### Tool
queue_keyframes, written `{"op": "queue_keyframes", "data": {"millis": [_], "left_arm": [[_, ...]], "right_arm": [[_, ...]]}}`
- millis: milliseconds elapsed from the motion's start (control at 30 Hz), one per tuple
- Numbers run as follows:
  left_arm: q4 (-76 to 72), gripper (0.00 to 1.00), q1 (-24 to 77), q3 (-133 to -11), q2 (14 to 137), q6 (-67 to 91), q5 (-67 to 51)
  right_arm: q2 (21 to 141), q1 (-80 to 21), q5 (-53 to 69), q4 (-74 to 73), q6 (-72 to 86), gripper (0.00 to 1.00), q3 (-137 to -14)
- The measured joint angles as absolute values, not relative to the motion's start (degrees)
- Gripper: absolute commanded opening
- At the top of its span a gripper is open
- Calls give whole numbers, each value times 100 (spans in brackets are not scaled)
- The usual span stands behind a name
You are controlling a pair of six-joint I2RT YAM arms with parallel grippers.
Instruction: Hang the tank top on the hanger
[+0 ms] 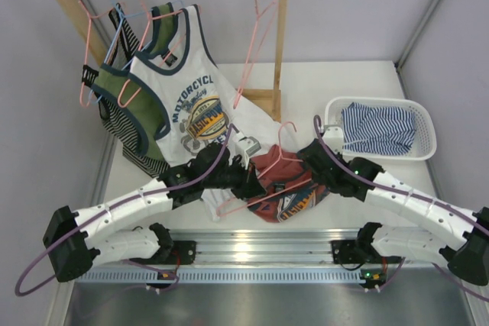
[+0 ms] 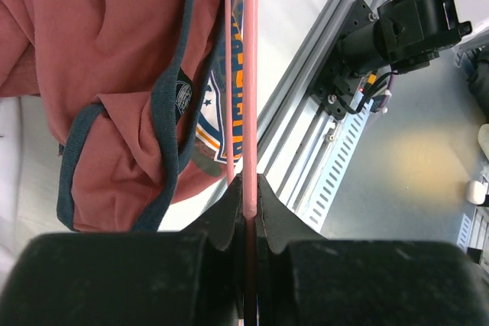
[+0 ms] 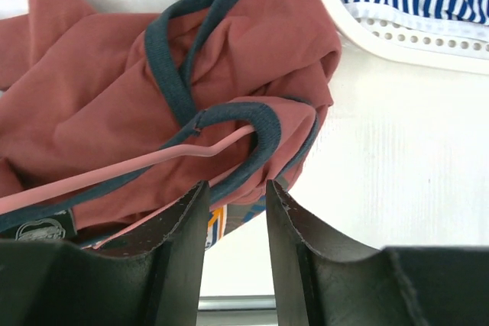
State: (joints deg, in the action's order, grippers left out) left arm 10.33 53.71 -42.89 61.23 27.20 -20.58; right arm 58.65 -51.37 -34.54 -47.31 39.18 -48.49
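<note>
The rust-red tank top (image 1: pixel 289 188) lies crumpled on the table between the two arms, its print partly showing. The pink hanger (image 1: pixel 284 137) lies across it with its hook pointing toward the rack. My left gripper (image 1: pixel 248 183) is shut on the hanger's wire (image 2: pixel 250 74), which runs straight out between the jaws beside the tank top (image 2: pixel 99 51). My right gripper (image 3: pixel 237 192) is open just short of the tank top (image 3: pixel 99 59). The hanger's end (image 3: pixel 114 173) pokes into a navy-trimmed strap loop (image 3: pixel 263 131) just beyond the fingertips. Nothing sits between the right jaws.
A wooden rack (image 1: pixel 281 36) at the back left carries a white "Motorcycle" top (image 1: pixel 195 97), a green garment (image 1: pixel 141 108), spare pink hangers (image 1: pixel 256 43) and a light blue hanger (image 1: pixel 114 36). A white basket (image 1: pixel 424 150) with a striped garment (image 1: pixel 378 127) stands at the right. A metal rail (image 1: pixel 260 246) runs along the near edge.
</note>
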Motion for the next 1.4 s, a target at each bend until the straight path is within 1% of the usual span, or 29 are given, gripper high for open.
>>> {"op": "queue_keyframes", "data": {"millis": [267,333,367,433,533,567,933,1233,1400], "left_arm": [[1068,0,5376,-4254,5959,2738,-2043],[1076,0,5380,-4250,5885,2738,-2029],[1076,0,5380,-4248,5857,2738,-2029],[1076,0,5382,-4241,5800,2738,-2029],[1079,0,5387,-4209,5760,2738,-2029],[1076,0,5391,-4193,5756,2740,-2027],[1039,0,5437,-4104,5806,2779,-2038],[967,0,5468,-4104,5916,2781,-2053],[642,0,5494,-4086,6064,2801,-2056]], "right_arm": [[6132,-5137,-3756,-4748,4032,35,-4845],[6215,-5135,-3791,-4729,4032,33,-4845],[6254,-5133,-3798,-4716,4029,29,-4845],[6316,-5133,-3828,-4698,4032,23,-4845],[6340,-5133,-3868,-4663,4029,8,-4845],[6340,-5133,-3881,-4659,4045,0,-4845],[6294,-5218,-3894,-4724,4051,0,-5037],[6222,-5732,-3940,-4801,4027,0,-5712],[6228,-5894,-3944,-4797,4029,0,-5758]]}}
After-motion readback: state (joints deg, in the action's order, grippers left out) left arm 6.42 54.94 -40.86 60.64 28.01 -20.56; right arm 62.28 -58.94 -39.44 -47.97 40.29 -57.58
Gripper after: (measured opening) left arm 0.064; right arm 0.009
